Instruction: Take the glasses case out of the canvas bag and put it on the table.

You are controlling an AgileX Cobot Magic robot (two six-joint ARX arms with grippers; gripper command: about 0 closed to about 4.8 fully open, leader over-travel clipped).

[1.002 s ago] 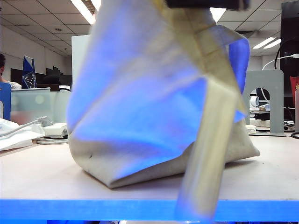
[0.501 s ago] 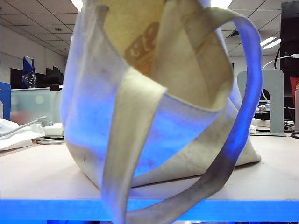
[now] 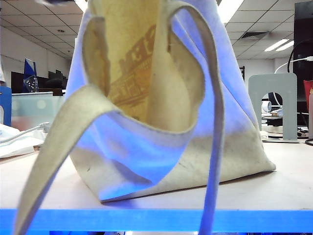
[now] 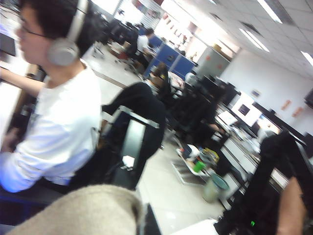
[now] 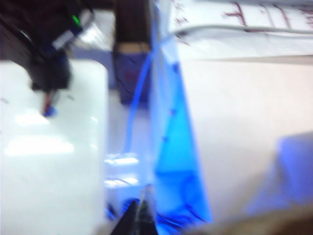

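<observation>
Glasses case: it shows in none of the three views, so its place cannot be told. What fills the exterior view is the canvas bag point(image 3: 161, 156) — a floppy beige tote of coarse woven cloth, standing tall on the table point(image 3: 283, 188) with its base spread wide and creased. Its mouth gapes toward the camera in a drooping oval, and through it the inner wall shows a brownish print of blocky shapes. One long flat strap point(image 3: 58, 152) sags forward in a broad band past the front edge; a second strap point(image 3: 213, 127) hangs in a thin loop on the right. Much of the cloth carries a bluish cast. The table is a smooth pale slab whose front edge reads as a bright blue band.

Only a dark, blurred bit of one gripper is seen in the exterior view, at the top edge left of the bag. In the left wrist view a rounded fold of beige cloth point(image 4: 83, 213) shows at the frame's edge, and the left gripper itself shows only as a dark fingertip just right of it; its jaws are together, though on what cannot be told. Beyond it is a blurred office with a seated person in a white shirt point(image 4: 58, 122) wearing headphones.

The right wrist view is badly blurred. The right gripper point(image 5: 140, 218) appears as a dark narrow point — fingers pressed together, nothing visible between them — over pale table surface and a blue edge strip.
</observation>
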